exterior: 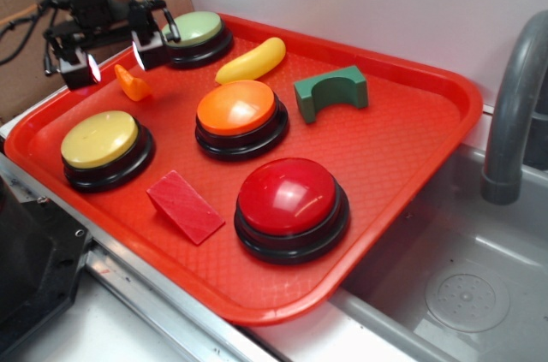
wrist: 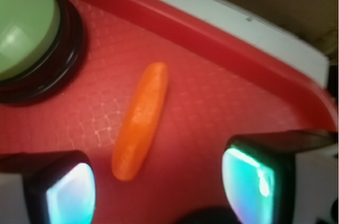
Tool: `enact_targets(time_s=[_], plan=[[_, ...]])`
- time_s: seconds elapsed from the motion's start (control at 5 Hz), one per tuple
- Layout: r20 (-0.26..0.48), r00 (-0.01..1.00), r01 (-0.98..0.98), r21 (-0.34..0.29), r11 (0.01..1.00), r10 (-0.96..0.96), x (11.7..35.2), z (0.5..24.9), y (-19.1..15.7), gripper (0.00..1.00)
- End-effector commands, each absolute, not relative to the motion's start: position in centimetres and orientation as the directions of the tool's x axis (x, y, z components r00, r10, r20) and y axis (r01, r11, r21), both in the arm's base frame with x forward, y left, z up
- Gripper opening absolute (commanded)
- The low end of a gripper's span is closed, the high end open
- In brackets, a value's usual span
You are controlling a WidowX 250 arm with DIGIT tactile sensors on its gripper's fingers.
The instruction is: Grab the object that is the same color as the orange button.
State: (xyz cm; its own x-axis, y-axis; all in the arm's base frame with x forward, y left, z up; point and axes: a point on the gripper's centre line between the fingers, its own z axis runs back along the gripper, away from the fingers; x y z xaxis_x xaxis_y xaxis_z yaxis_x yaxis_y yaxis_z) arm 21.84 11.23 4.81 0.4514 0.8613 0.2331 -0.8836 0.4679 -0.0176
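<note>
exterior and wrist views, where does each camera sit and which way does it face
Exterior: off the tray's front corner, looking down and across it at the buttons and toys; shows the arm and open end effector over the orange carrot toy.
Wrist: on the arm, looking down between the fingers at the carrot toy.
Shared: carrot toy, green button, tray, end effector.

On the red tray (exterior: pixel 411 165) you have four push buttons: green (exterior: pixel 195 30), yellow (exterior: pixel 99 139), orange (exterior: pixel 236 108), red (exterior: pixel 288 197); four toys lie between them.

Red tray (exterior: pixel 411 148) carries four buttons (exterior: pixel 241 115) and toys (exterior: pixel 133 84).
</note>
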Motion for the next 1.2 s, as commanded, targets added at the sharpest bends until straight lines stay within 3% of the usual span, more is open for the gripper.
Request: enact_targets(time_s=[0.0, 0.2, 0.4, 0.6, 0.8, 1.0], plan=[[0.236, 0.429, -0.89, -0.056, 0.453, 0.872, 21.8, 2.8, 12.8, 1.0], [0.213, 0.43, -0.892, -0.055, 0.45, 0.878, 21.8, 1.8, 12.9, 1.0], [0.196, 0.443, -0.883, -0.072, 0.463, 0.875, 22.1, 1.0, 12.5, 0.06], [0.195, 0.458, -0.874, -0.077, 0.479, 0.867, 21.1, 1.0, 12.9, 0.0], [0.229, 0.515, -0.834, -0.087, 0.545, 0.826, 21.0, 0.8, 13.0, 0.0], [0.271, 0.631, -0.739, -0.074, 0.67, 0.727, 20.6, 2.4, 12.7, 0.0]])
